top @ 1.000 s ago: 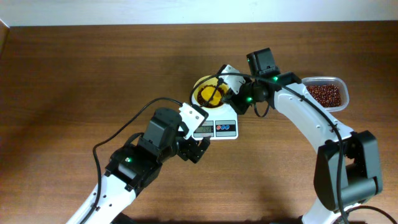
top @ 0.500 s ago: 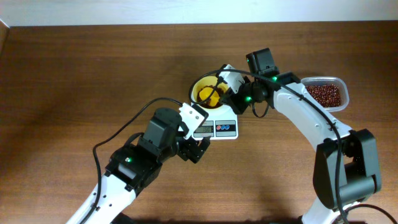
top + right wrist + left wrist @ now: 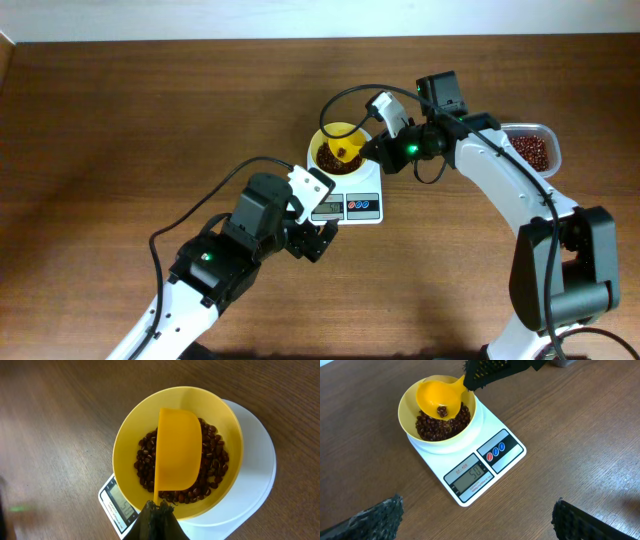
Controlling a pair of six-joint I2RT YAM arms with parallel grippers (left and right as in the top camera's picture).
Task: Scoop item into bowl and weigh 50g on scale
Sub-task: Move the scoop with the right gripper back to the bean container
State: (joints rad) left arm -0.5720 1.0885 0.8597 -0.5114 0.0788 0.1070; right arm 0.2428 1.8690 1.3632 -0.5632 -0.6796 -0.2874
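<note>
The pale yellow bowl stands on the white scale and holds dark red-brown beans. The display reads about 50. My right gripper is shut on the handle of a yellow scoop, held over the bowl with a couple of beans in it. My left gripper is open and empty, in the air just in front of the scale.
A clear plastic tub of the same beans stands at the right, partly behind my right arm. The right arm reaches across from the tub towards the scale. Brown wooden table all round.
My right gripper has drawn back to the right and lifted the scoop; the bowl and its beans now show more fully. The left arm has not moved.
</note>
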